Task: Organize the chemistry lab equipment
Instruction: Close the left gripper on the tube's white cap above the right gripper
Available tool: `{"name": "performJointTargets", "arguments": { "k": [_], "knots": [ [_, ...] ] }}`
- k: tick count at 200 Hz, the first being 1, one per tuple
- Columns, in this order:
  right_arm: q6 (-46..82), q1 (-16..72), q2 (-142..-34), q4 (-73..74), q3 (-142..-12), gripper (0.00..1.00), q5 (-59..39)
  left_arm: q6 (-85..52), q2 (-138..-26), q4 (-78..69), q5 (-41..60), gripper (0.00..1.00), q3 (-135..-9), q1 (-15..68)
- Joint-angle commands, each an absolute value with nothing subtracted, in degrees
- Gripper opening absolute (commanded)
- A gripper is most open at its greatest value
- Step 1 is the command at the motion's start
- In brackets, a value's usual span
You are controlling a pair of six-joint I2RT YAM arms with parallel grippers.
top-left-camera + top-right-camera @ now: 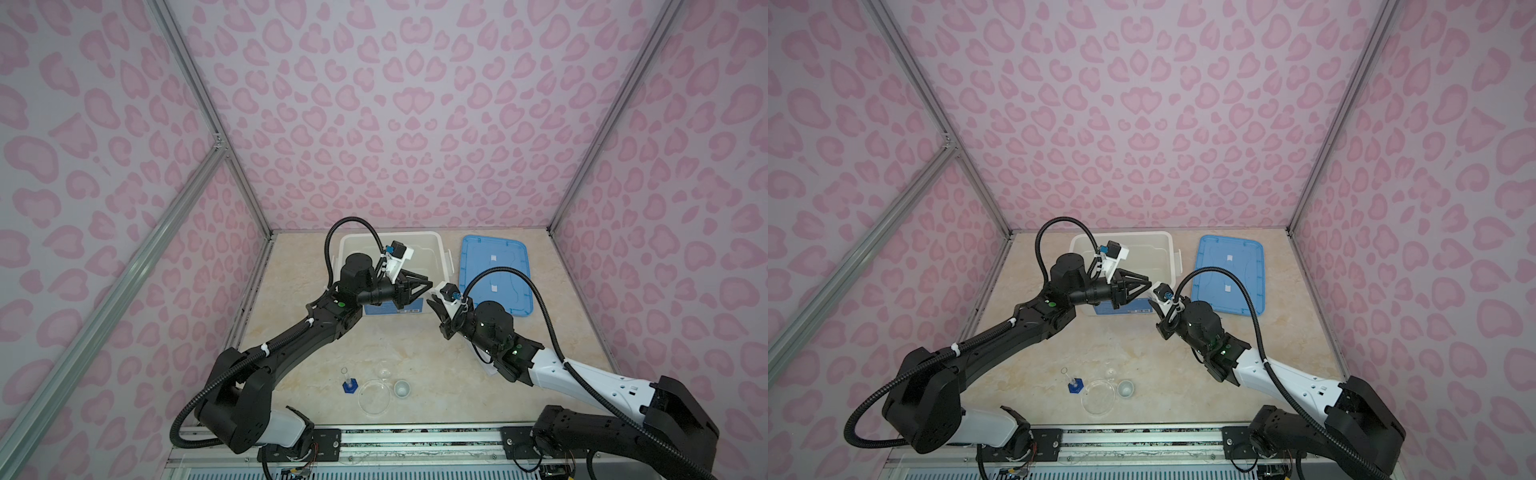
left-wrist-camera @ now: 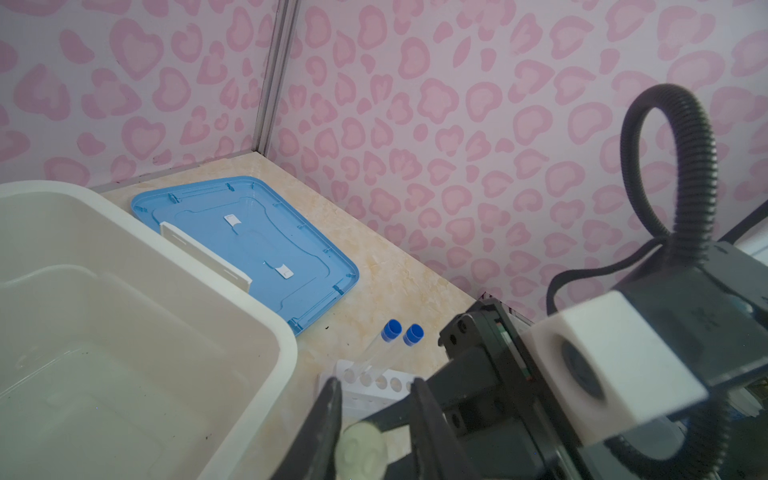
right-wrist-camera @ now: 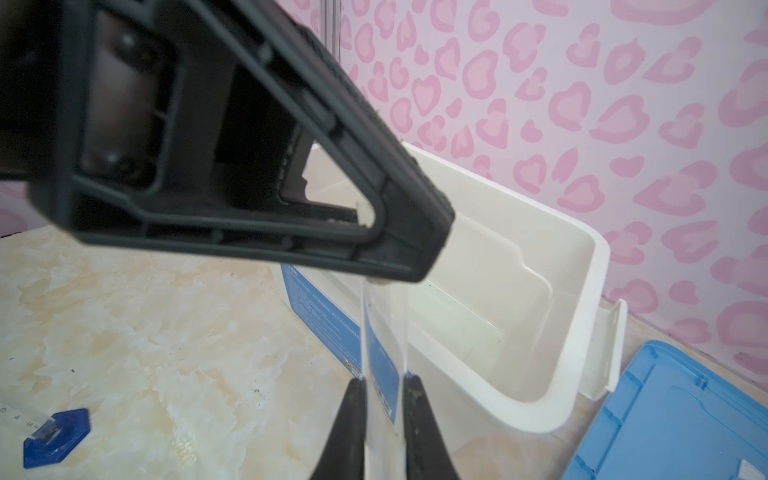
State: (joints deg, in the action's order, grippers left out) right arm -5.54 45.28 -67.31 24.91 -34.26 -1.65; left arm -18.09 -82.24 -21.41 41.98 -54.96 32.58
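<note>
A clear test tube (image 3: 382, 345) is being pinched between the fingertips of the right pincer (image 3: 384, 380). At the tube's far end, a pale cap (image 2: 361, 451) is sitting between the jaws of the left pincer (image 2: 376, 382); whether they are squeezing it I cannot tell. The white bin (image 3: 519, 419) is lying just beyond both pincers.

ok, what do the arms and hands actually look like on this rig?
Left arm and right arm: mostly black, a white link each, green status lights. A black corrugated cable hose loops to each white wrist-camera mount, fixed with white ties. Left hand and right hand have black fingers; the left's are open triangular frames.
</note>
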Motion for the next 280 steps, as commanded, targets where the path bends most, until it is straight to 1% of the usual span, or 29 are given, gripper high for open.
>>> {"name": "performJointTargets", "arguments": {
  "k": [1,77,101,129,167,202,280],
  "knots": [
    [-4.7,45.2,-67.7,27.9,-34.3,0.11,-1.9,-17.9,-82.1,-23.7,42.9,0.29,-55.5,32.7],
    [-4.9,45.3,-68.1,28.6,-34.4,0.1,-0.9,-17.8,-81.8,-24.0,43.2,0.22,-55.2,32.8],
    [-4.7,45.2,-68.2,28.8,-34.5,0.1,-0.5,-17.8,-81.7,-24.1,43.4,0.21,-55.1,32.8],
    [-4.3,45.2,-68.1,29.3,-34.4,0.1,-0.5,-17.7,-81.8,-24.1,43.5,0.25,-55.2,32.8],
    [-4.4,45.2,-67.9,28.8,-34.5,0.09,-0.4,-17.7,-81.6,-24.2,43.4,0.26,-55.1,32.8],
    [-4.2,45.2,-67.8,28.7,-34.3,0.09,-0.3,-17.5,-81.4,-24.3,43.1,0.21,-55.1,32.8],
    [-4.0,45.1,-67.7,29.2,-34.3,0.1,0.1,-16.9,-80.8,-23.9,42.6,0.14,-55.2,32.8]
  ]
}}
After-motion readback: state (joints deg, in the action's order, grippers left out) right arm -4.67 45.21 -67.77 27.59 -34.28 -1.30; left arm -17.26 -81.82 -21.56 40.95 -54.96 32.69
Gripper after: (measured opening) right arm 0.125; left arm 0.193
